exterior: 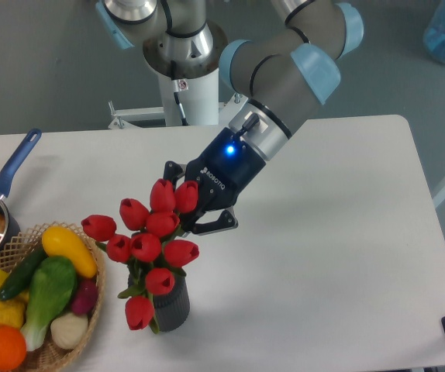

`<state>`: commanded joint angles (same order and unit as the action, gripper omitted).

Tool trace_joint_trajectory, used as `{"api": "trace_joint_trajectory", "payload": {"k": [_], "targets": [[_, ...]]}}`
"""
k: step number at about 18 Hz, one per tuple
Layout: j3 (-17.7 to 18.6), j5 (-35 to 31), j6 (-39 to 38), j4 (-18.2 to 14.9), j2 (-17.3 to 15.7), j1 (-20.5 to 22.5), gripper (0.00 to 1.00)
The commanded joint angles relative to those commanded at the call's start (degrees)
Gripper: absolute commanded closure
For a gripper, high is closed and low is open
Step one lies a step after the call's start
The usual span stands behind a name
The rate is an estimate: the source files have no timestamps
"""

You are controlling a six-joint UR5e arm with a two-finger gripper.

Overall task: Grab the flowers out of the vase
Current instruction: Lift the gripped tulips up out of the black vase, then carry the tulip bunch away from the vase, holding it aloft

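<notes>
The flowers (150, 242), a bunch of red tulips with green stems, stand partly raised out of the dark grey ribbed vase (171, 307) near the table's front edge. Their lower stems still reach into the vase's mouth. My gripper (191, 214) comes in from the upper right and is shut on the flowers just behind the top blooms, which hide most of its fingers.
A woven basket (92, 308) with toy vegetables and fruit sits at the front left, close to the vase. Behind it, at the left edge, is a blue-handled saucepan (12, 172). The arm's base (184, 54) stands behind the table.
</notes>
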<state>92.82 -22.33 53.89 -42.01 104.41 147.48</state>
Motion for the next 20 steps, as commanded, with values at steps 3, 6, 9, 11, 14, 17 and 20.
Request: {"api": "trace_joint_trajectory", "payload": {"k": [3,6,9,11,14,17,20], "targets": [[-1.7,2.9,-2.7,-0.1,-0.5,1.3,1.00],[-3.4,3.5,-5.1,-0.1,-0.9,2.4,1.00],[-4.7,5.5,-6.2,-0.1,-0.9,4.1,1.00],[-4.8,5.6,-6.7,-0.2,-0.9,5.3,1.00],[-5.5,4.9,-5.4,-0.2,-0.8,8.0,1.00],[-4.5,-4.8,4.4,-0.2,-1.2,11.2,1.00],[-2.7,-9.5,10.7,-0.3,-1.5,13.5,1.00]]}}
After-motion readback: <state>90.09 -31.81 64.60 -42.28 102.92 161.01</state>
